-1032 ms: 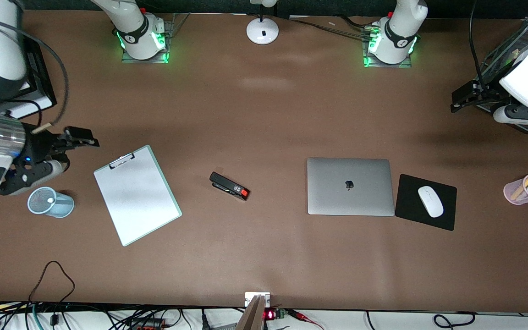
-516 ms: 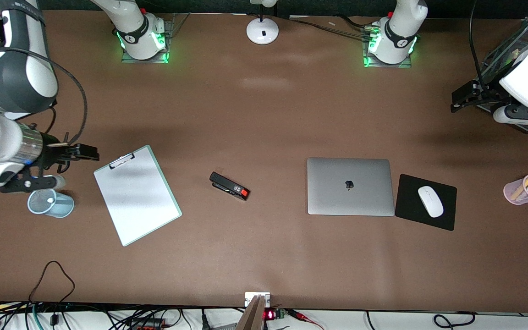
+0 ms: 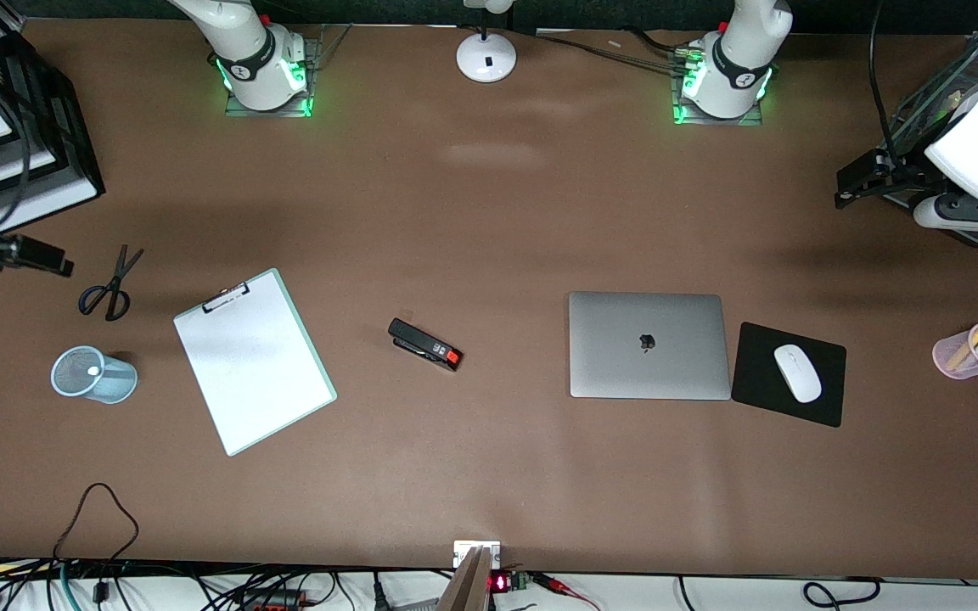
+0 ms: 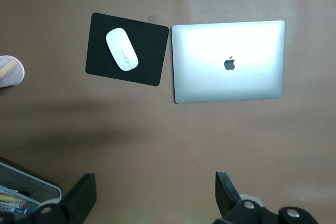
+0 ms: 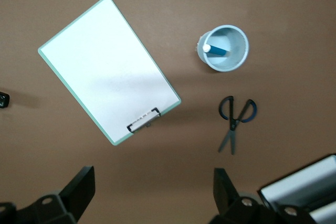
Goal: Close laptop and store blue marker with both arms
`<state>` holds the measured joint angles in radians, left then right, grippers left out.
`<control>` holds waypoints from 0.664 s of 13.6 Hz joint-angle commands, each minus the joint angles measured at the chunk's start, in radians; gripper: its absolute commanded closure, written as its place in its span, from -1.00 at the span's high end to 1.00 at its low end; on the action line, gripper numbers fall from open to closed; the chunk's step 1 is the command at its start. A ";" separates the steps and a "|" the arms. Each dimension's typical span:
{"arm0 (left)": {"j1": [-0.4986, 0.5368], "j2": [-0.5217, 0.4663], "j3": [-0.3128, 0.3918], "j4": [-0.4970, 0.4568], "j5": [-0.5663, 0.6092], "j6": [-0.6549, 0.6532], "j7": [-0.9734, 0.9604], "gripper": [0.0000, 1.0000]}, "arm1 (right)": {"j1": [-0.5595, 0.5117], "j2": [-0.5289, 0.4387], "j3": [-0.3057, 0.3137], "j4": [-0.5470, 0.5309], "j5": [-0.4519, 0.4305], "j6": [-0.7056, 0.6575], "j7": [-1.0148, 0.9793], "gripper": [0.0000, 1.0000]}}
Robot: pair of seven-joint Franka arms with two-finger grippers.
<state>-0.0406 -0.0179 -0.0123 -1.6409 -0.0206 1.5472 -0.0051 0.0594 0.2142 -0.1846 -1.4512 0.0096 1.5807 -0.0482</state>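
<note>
The laptop [image 3: 649, 345] lies shut on the table, silver lid up with the dark apple logo; it also shows in the left wrist view [image 4: 228, 61]. The blue marker [image 5: 216, 50] stands in a pale blue mesh cup [image 3: 92, 374], its whitish end up [image 3: 94, 370]. My right gripper [image 3: 39, 253] is open and empty, high over the table at the right arm's end; its wrist view shows wide-apart fingers [image 5: 153, 179]. My left gripper [image 3: 858, 182] is open and empty, over the table at the left arm's end [image 4: 155, 182], and that arm waits.
A white clipboard [image 3: 254, 361] lies beside the cup, with scissors [image 3: 109, 288] farther from the camera. A black stapler [image 3: 425, 344] is mid-table. A white mouse [image 3: 797, 372] sits on a black pad beside the laptop. A pink pen cup [image 3: 975, 348] and a black rack [image 3: 30, 127] stand at the ends.
My right arm has drawn away from over the mesh cup toward the table's end, uncovering the scissors. The left arm has not moved.
</note>
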 commanded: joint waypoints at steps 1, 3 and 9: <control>-0.007 0.015 0.006 0.035 0.022 -0.021 0.022 1.00 | -0.033 -0.021 0.028 0.038 -0.023 -0.044 0.008 1.00; -0.008 0.015 0.006 0.035 0.024 -0.019 0.022 1.00 | -0.035 -0.018 0.040 0.038 -0.023 -0.045 0.018 1.00; -0.007 0.015 0.006 0.035 0.024 -0.019 0.022 1.00 | -0.072 -0.019 0.062 0.038 -0.017 -0.036 0.016 1.00</control>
<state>-0.0406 -0.0179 -0.0123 -1.6405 -0.0206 1.5472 -0.0051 0.0215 0.1930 -0.1605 -1.4246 0.0011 1.5516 -0.0416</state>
